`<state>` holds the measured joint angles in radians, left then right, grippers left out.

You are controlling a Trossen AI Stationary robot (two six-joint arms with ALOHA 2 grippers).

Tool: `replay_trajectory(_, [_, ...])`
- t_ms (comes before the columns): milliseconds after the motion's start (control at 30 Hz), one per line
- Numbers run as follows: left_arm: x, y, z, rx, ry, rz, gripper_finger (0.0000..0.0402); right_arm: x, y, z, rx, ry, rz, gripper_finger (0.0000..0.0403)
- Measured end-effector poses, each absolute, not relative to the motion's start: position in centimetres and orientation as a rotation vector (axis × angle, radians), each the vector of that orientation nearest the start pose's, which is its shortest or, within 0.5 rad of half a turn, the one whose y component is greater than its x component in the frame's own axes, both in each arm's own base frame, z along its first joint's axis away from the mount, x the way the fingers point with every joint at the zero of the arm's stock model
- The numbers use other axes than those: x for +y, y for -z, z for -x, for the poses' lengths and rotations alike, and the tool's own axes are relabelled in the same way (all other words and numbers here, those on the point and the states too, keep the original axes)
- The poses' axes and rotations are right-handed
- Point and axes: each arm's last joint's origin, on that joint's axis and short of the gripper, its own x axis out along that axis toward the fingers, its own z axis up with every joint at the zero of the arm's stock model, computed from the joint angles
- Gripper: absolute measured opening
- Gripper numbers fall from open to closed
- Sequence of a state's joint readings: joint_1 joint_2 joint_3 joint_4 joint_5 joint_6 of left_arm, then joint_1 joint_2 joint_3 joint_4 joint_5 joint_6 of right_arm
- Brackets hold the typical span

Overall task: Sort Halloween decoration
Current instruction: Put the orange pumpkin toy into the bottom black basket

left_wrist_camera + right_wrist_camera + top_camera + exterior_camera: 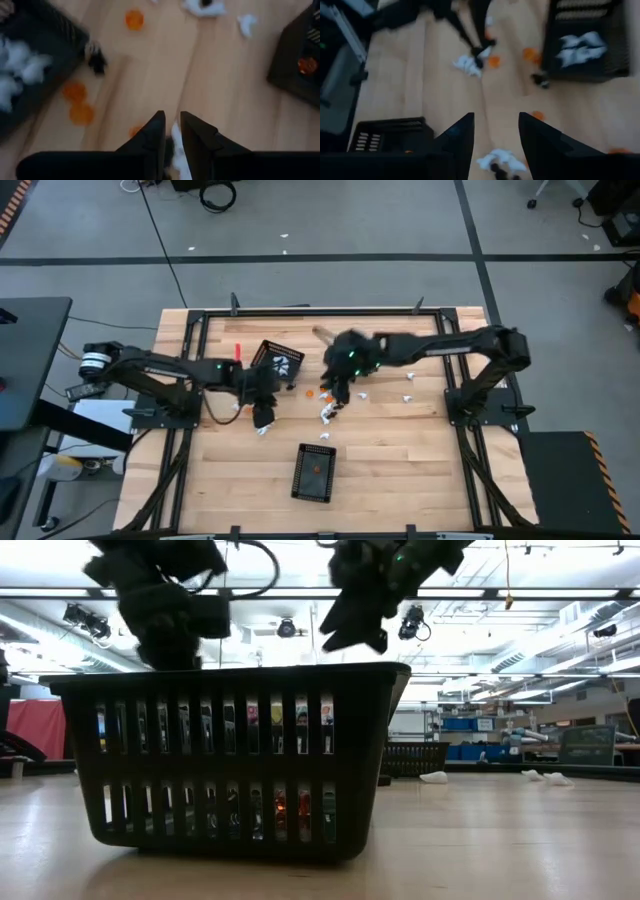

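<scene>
**While both arms crowd mid-table**

Left gripper (pixel 171 131) has its jaws nearly together, empty above a white trinket (pixel 177 147) on the wood. Right gripper (pixel 496 131) hangs part-open, holding nothing, above another white piece (pixel 499 159). Orange trinkets (pixel 75 102) lie loose beside the upper basket (pixel 278 359). Bare board surrounds the near basket (pixel 314 471).

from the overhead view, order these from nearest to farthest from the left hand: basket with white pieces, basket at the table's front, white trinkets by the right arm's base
1. Basket with white pieces: just beyond the left hand, toward the table's back.
2. Basket at the table's front: off toward the front middle.
3. White trinkets: far across, on the right arm's side.
</scene>
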<state>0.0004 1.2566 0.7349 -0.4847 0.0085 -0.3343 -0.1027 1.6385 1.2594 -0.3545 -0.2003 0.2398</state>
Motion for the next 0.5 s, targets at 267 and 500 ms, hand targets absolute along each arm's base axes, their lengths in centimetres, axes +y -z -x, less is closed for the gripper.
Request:
replay_trajectory(267, [-1.3, -18.4, -23.0, 0.926, -0.320, 0.272, 0.0104, -1.6, -21.7, -38.4, 0.834, 0.051, -0.233, 0.0162])
replay_trajectory(500, [-1.2, -16.3, -23.9, 0.933, -0.323, 0.229, 0.0166, -3.8, -17.3, -39.7, 0.909, 0.065, -0.252, 0.0200])
